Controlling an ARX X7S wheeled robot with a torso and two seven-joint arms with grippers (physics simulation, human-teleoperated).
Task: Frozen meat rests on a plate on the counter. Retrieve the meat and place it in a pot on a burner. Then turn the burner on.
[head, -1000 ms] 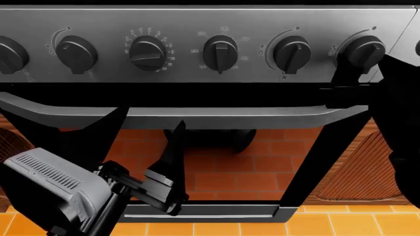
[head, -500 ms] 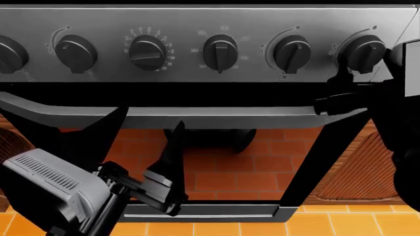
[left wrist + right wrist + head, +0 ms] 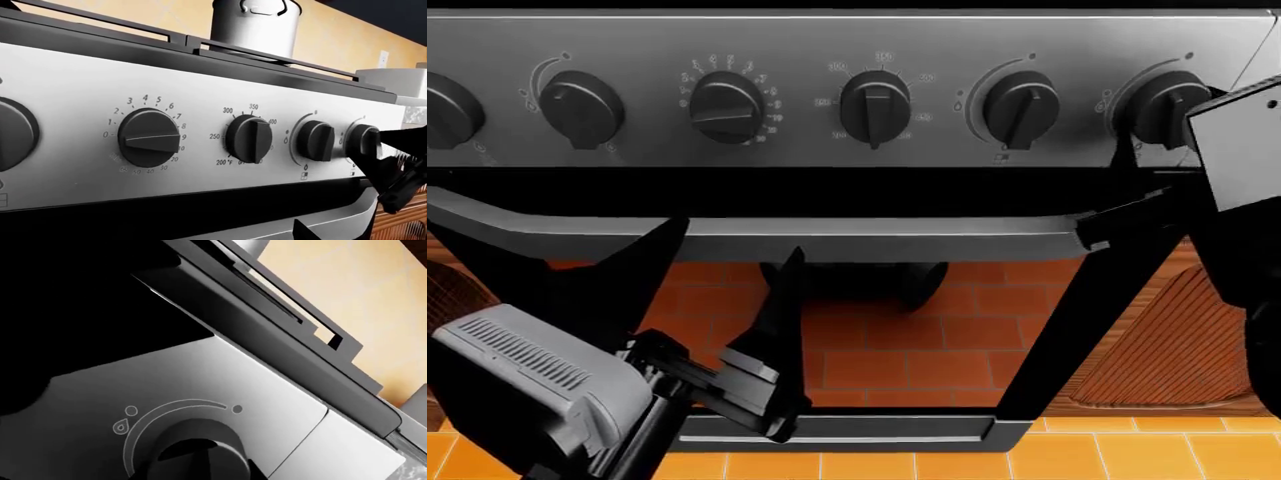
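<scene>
The left claw (image 3: 737, 240) hung low in front of the oven door, its two dark fingers (image 3: 777, 320) spread wide and nothing between them. The handle (image 3: 894, 238) ran across just above and behind its fingertips. The orange floor (image 3: 1094, 450) lay below it.

Above the left claw stretched the steel panel (image 3: 827, 40) with its row of black knobs. Almost straight over the claw sat the numbered dial (image 3: 727, 106). The temperature dial (image 3: 874, 106) sat next to that, toward the right claw. A plain knob (image 3: 1021, 106) came after it, nearer the right claw.

In the left wrist view, the pot (image 3: 257, 25) stood well above both claws on the black grate (image 3: 280, 59). It was upright, in front of the yellow wall (image 3: 347, 40). Its inside was hidden, so what it held could not be told.

The right claw (image 3: 1134, 175) was up at the end knob (image 3: 1158, 100), a dark shape pressed close beside it. One finger (image 3: 400, 136) reached to the knob's edge, and another part hung below. The fingers merged into black, so I could not tell whether they were clenched on the knob or released. The right wrist view showed that knob very near, under its arc and flame mark.
</scene>
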